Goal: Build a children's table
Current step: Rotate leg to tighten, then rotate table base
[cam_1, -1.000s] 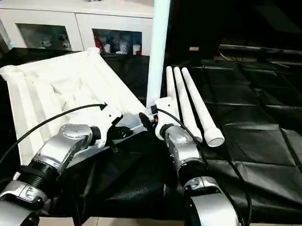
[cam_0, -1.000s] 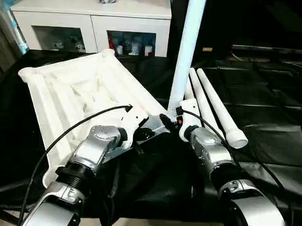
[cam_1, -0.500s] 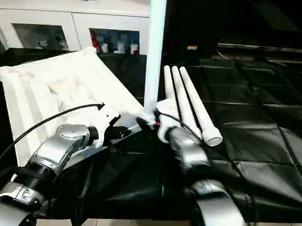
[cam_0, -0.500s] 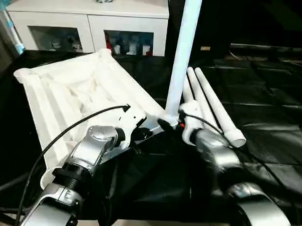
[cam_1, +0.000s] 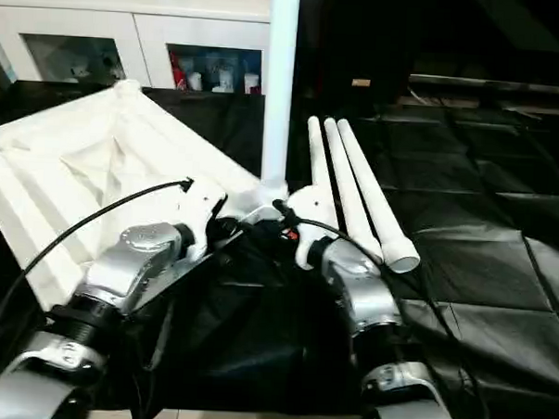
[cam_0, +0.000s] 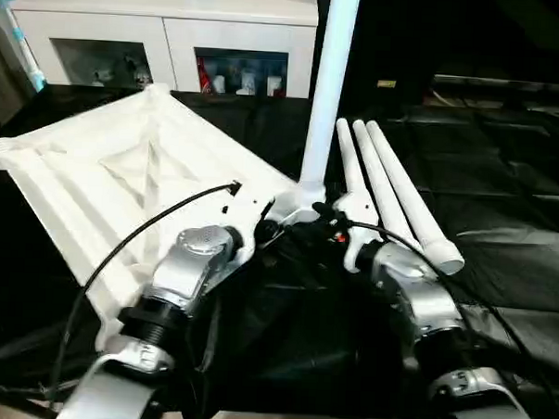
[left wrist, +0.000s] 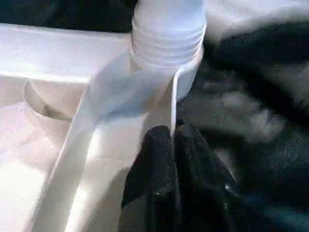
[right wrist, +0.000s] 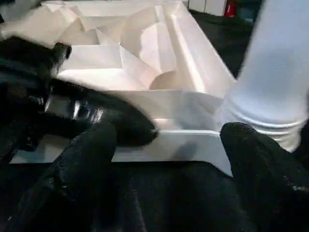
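The rim of the table top [cam_0: 104,179] is pinched by the left gripper [left wrist: 172,145]; the right gripper [right wrist: 166,145] is spread beside the upright leg [cam_0: 327,82].

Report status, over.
Left gripper shut on tabletop rim. Right gripper open by upright leg. Three legs loose. Nothing blocking.

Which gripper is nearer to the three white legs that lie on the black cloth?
The right. The right gripper sits open at the standing leg's base, beside the three lying legs. The left gripper, pinching the tabletop's rim, is farther away.
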